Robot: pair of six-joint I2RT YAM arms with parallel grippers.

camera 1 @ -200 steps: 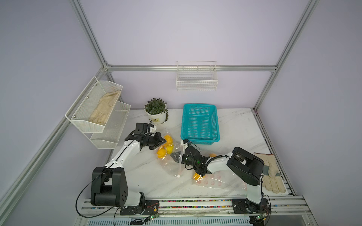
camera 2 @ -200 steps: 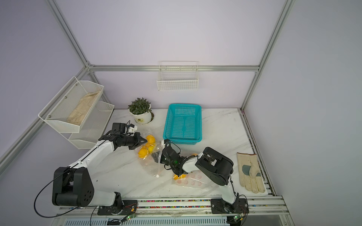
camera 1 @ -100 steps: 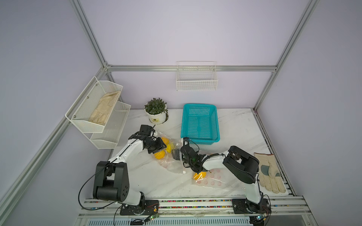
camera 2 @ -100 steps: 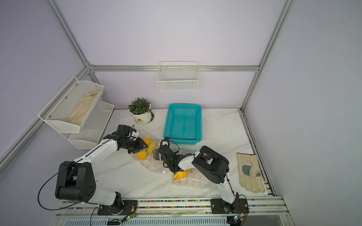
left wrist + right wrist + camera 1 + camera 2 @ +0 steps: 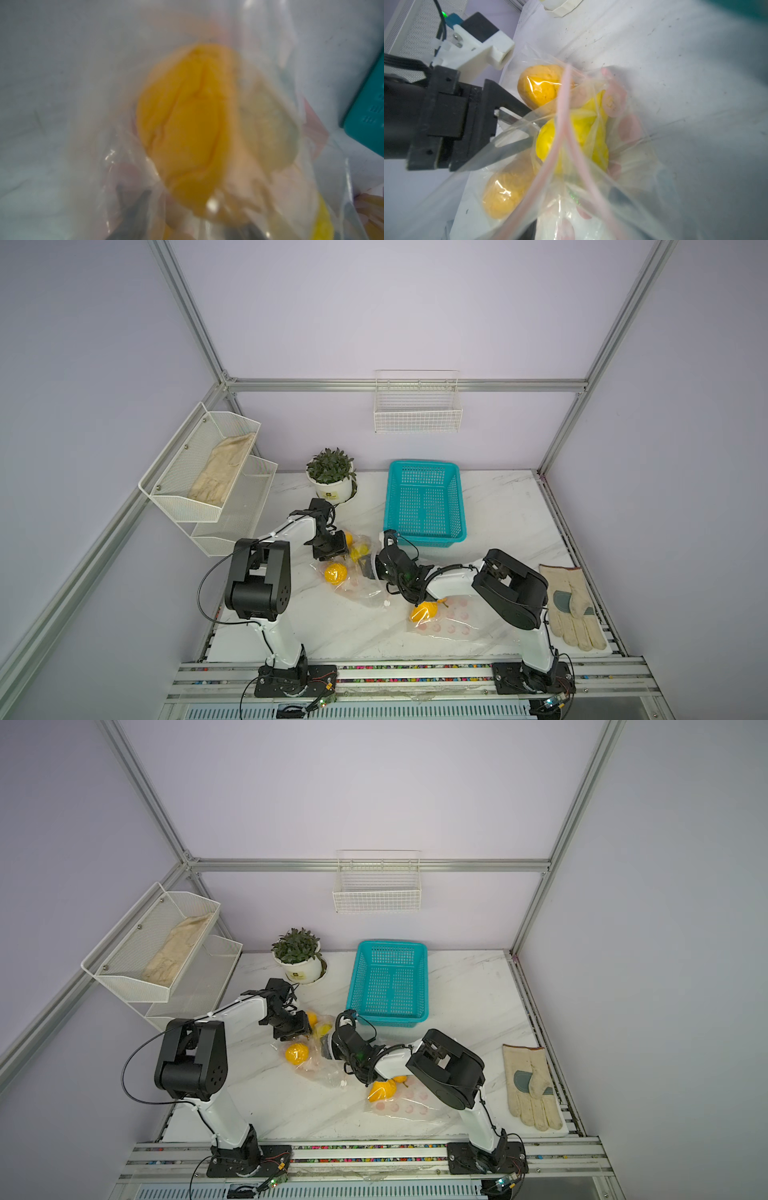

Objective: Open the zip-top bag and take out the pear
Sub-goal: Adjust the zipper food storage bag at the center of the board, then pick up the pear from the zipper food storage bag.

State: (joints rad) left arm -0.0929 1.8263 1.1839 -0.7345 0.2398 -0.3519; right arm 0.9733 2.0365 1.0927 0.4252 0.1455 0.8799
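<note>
The clear zip-top bag [image 5: 358,583] [image 5: 320,1071] with pink spots lies on the marble table between my two grippers. Its pink zip strips [image 5: 562,133] are parted. Inside sit a bright yellow pear [image 5: 571,135] [image 5: 360,551] and two orange fruits [image 5: 542,85] [image 5: 502,197]. My left gripper [image 5: 332,553] [image 5: 532,128] is open at the bag's left side, with film draped over its fingers [image 5: 512,112]. My right gripper [image 5: 366,569] is open at the bag's mouth, its dark fingers [image 5: 618,194] blurred behind film. The left wrist view shows a blurred orange fruit [image 5: 187,124] through plastic.
A second clear bag [image 5: 453,620] lies front right under my right arm, with an orange-yellow stemmed fruit [image 5: 424,610] on it. A teal basket [image 5: 424,502] stands behind, a potted plant [image 5: 332,477] at the back left, a work glove [image 5: 573,605] at the right edge.
Both grippers have opened and let go of the bag's edges. The bag has sagged onto the table. My left gripper came forward and my right gripper shifted left toward the bag.
</note>
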